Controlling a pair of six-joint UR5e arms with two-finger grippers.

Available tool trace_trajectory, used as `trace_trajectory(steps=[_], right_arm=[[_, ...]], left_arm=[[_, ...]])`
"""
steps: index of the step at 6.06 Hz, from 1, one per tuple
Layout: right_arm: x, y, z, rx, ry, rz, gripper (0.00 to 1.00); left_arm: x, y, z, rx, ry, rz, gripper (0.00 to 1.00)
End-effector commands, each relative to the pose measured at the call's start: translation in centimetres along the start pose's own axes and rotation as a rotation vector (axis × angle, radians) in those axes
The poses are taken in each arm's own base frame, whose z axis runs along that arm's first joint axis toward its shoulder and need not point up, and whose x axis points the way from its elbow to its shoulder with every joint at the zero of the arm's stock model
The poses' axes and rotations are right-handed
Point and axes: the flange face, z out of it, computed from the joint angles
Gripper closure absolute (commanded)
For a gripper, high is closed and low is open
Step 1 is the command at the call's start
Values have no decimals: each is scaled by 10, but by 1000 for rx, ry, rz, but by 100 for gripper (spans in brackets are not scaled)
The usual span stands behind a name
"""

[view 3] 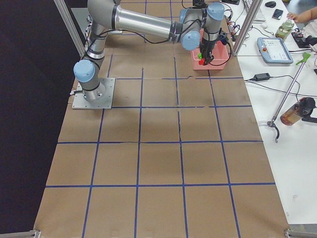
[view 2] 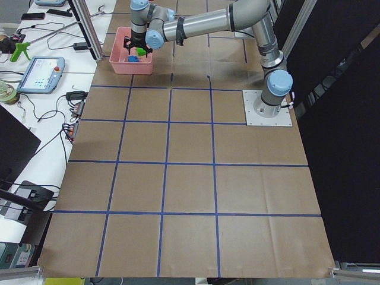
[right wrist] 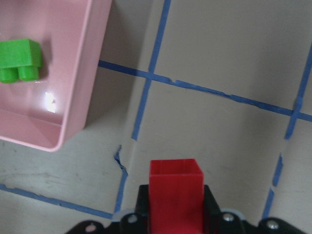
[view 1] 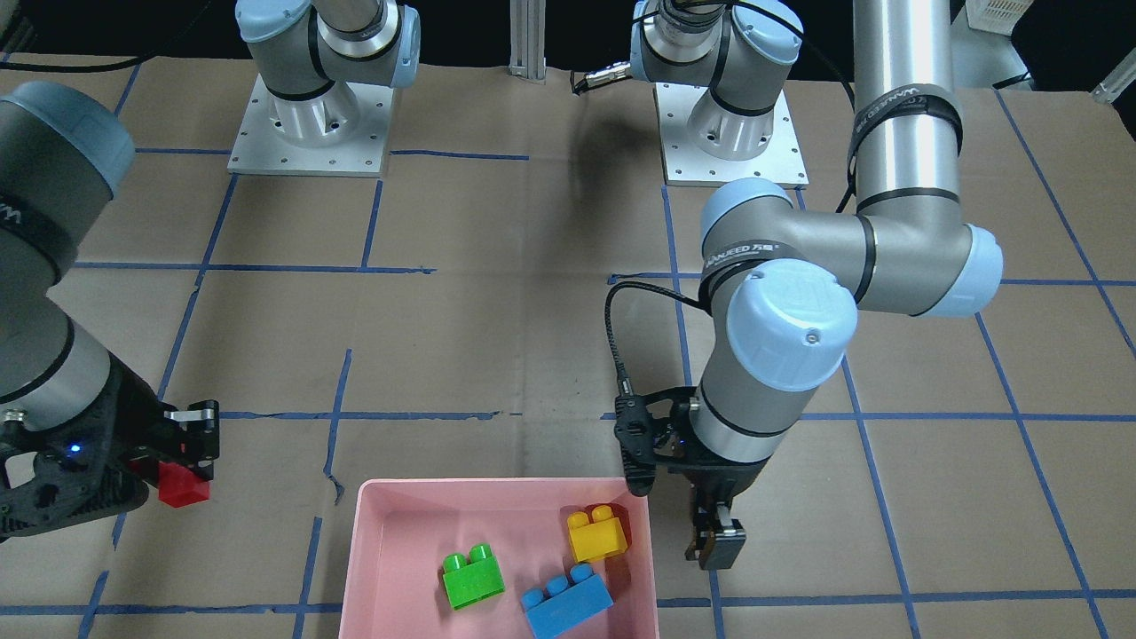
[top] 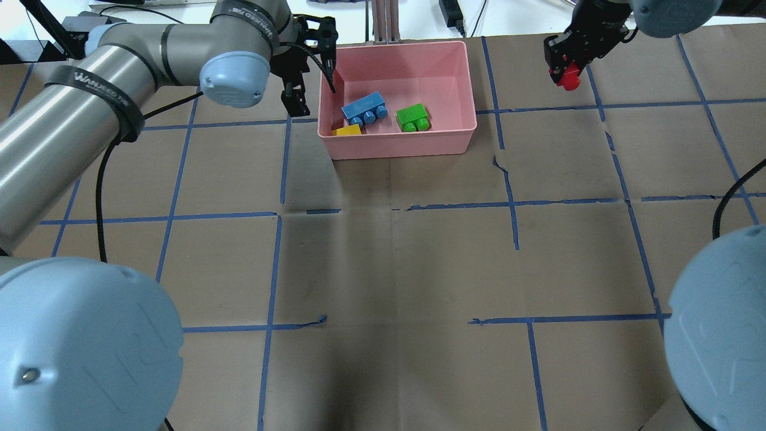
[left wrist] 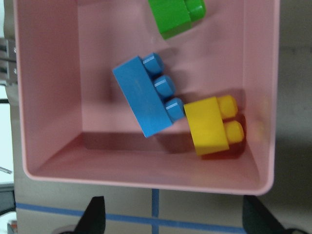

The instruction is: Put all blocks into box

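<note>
The pink box point(view 1: 373, 532) holds the green brick point(view 1: 472, 577), the blue brick point(view 1: 565, 601) and the yellow brick point(view 1: 596, 532). In the overhead view the box point(top: 401, 143) is at the far centre. My left gripper point(view 1: 714, 543) is open and empty, just outside the box's wall on my left side point(top: 296, 103). Its wrist view looks down on the blue point(left wrist: 146, 97), yellow point(left wrist: 209, 124) and green point(left wrist: 175, 17) bricks. My right gripper point(view 1: 188, 463) is shut on the red brick point(view 1: 184, 486), above the table to the right of the box point(top: 567, 75). The red brick point(right wrist: 175, 187) sits between its jaws.
The table is brown cardboard with a blue tape grid point(top: 514, 203). Both arm bases point(view 1: 306, 124) stand at the robot's side. A white bench with cables, a tablet and tools point(view 2: 41, 71) runs along the far edge behind the box.
</note>
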Motion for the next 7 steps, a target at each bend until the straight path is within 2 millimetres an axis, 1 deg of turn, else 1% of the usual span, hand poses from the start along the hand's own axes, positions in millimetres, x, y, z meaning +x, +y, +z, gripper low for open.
trace_trajectory(steps=[1,2,3,4,5,6,7], right_arm=[[-87,-52,17,28,-7,54,80],[-132,-77,35,35,-17,69,80],[-166,-94,65,18,-31,94,80],[-176,-98,100,-24,-35,83,79],[-177,-99,125,-54,-37,81,61],[-177,-102,127,-17,-35,78,2],[-176,-102,117,0,-24,79,0]], left_arm=[[28,52,-36,-42,-1,-120,1],[30,79,-43,-50,-4,-255,1],[30,107,-45,-61,10,-448,1],[36,116,-57,-94,24,-633,1],[50,119,-83,-154,24,-808,1],[62,113,-100,-182,83,-959,1],[71,103,-119,-172,81,-1072,1]])
